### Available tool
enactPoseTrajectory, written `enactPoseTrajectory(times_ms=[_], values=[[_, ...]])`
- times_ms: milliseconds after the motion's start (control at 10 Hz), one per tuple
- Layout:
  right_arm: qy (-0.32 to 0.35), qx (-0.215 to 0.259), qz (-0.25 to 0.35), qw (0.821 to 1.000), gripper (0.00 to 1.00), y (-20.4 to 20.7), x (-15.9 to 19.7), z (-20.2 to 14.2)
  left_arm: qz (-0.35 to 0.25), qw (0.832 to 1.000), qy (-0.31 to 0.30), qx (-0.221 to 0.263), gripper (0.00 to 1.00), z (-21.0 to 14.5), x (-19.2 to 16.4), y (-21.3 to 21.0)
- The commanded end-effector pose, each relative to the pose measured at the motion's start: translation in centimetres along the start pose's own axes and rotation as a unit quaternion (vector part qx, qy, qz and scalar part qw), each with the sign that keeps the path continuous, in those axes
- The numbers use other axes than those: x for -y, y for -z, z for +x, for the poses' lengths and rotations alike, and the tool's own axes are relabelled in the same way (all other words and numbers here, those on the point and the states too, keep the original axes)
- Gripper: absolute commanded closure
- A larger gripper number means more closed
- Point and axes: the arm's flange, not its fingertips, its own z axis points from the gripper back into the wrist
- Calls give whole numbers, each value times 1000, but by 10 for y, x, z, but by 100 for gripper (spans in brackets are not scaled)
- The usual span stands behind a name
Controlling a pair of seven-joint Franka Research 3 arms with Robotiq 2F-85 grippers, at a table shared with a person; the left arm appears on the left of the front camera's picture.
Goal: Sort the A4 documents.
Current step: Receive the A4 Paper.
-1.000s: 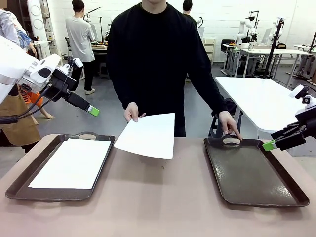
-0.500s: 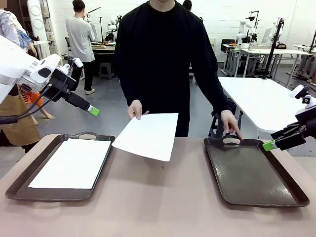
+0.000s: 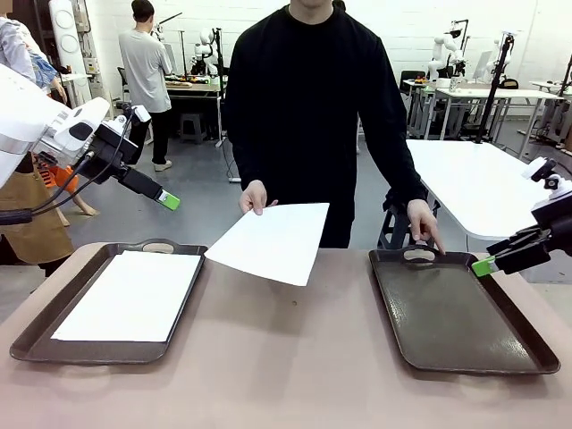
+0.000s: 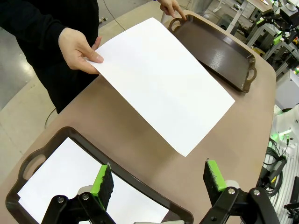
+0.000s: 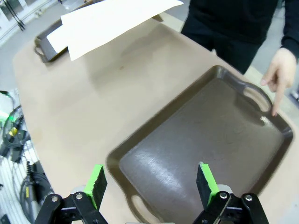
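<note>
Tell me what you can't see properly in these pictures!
- Left tray, front view: the sheet in the tray covers its floor, so sheets beneath can't be counted.
- Held sheet, right wrist view: cut off by the top edge.
- Right pincer, front view: seen side-on, its gap is hidden.
- Right tray, left wrist view: the held sheet hides its near corner.

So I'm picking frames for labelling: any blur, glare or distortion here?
Front view: sharp, with soft glare on the empty tray. Left wrist view: crisp, wide-angle bending of the table edge. Right wrist view: slightly motion-blurred, the held sheet washed out, sheen on the tray floor.
</note>
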Motion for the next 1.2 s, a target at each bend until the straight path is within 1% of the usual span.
enactPoseTrajectory(times_ms=[0, 100, 200, 300, 400, 600, 800, 900, 1100], values=[[47, 10, 60, 997, 0, 18, 3, 14, -4, 1000, 7, 12, 0, 0, 1, 0], [74, 24, 97, 992, 0, 26, 4, 21, -4, 1000, 7, 12, 0, 0, 1, 0], [115, 42, 151, 981, 0, 38, 4, 28, -4, 1000, 7, 12, 0, 0, 1, 0], [170, 60, 200, 963, 0, 55, 5, 36, -4, 1000, 7, 12, 0, 0, 1, 0], [211, 68, 229, 948, 0, 74, 2, 42, -4, 1000, 7, 12, 0, 0, 1, 0], [293, 74, 264, 916, 0, 116, -3, 54, -4, 1000, 7, 12, 0, 0, 1, 0], [355, 73, 284, 888, 0, 152, -11, 63, -4, 1000, 7, 12, 0, 0, 1, 0], [382, 72, 291, 874, 0, 165, -12, 64, -4, 1000, 7, 12, 0, 0, 1, 0], [439, 95, 312, 837, 0, 186, -17, 65, -4, 1000, 7, 12, 0, 0, 1, 0]])
